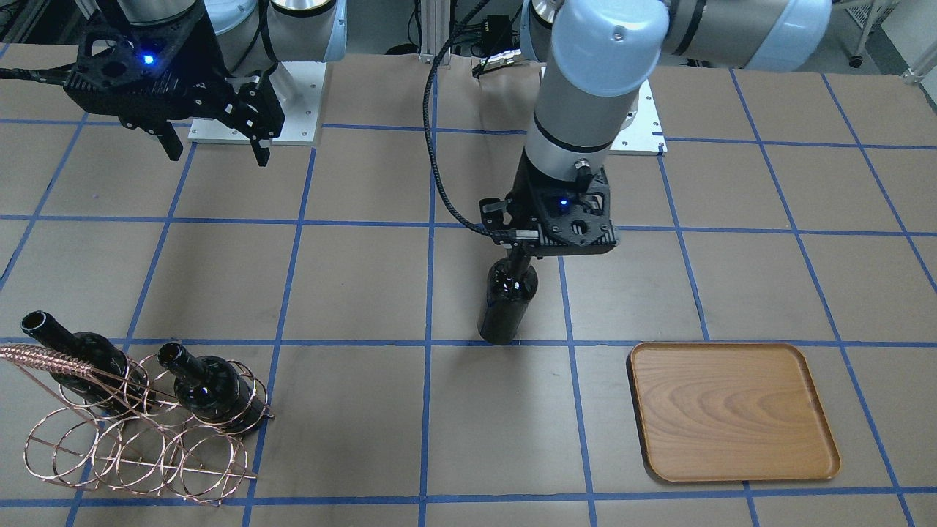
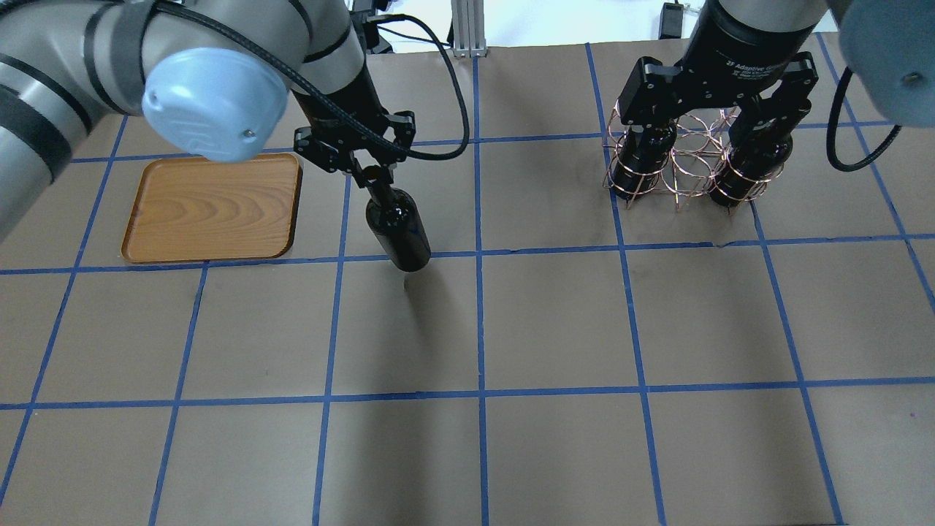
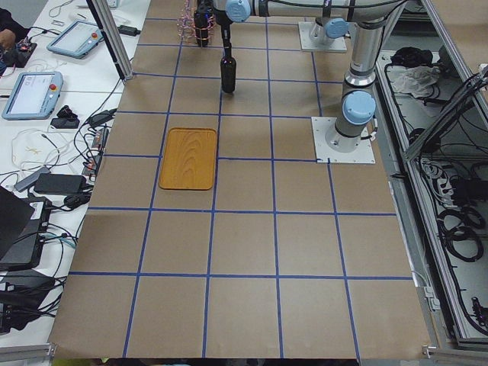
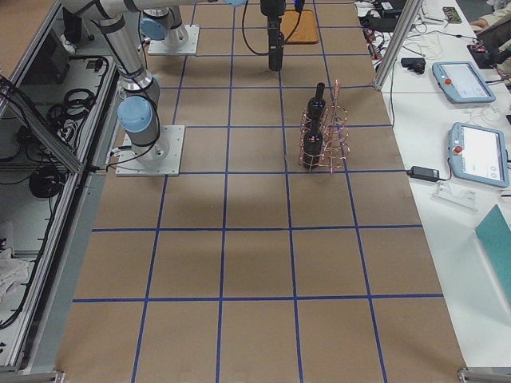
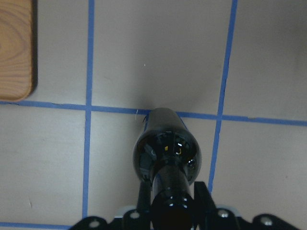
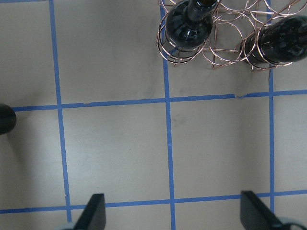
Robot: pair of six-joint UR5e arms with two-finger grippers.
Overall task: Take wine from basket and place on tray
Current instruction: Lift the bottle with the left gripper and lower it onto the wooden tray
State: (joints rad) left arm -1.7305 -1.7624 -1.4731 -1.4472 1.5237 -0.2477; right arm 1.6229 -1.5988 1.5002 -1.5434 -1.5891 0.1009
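My left gripper is shut on the neck of a near-black wine bottle and holds it upright over a blue tape line. It stands right of the wooden tray in the overhead view. Its base is clear of the table. The wrist view shows the bottle from above, with the tray corner at the upper left. My right gripper is open and empty, high over bare table near the copper wire basket. Two more bottles lie tilted in the basket.
The table is brown paper with a blue tape grid. The tray lies flat and bare. Both arm bases stand on white plates at the robot's side. Tablets and cables lie on a side bench beyond the table's edge.
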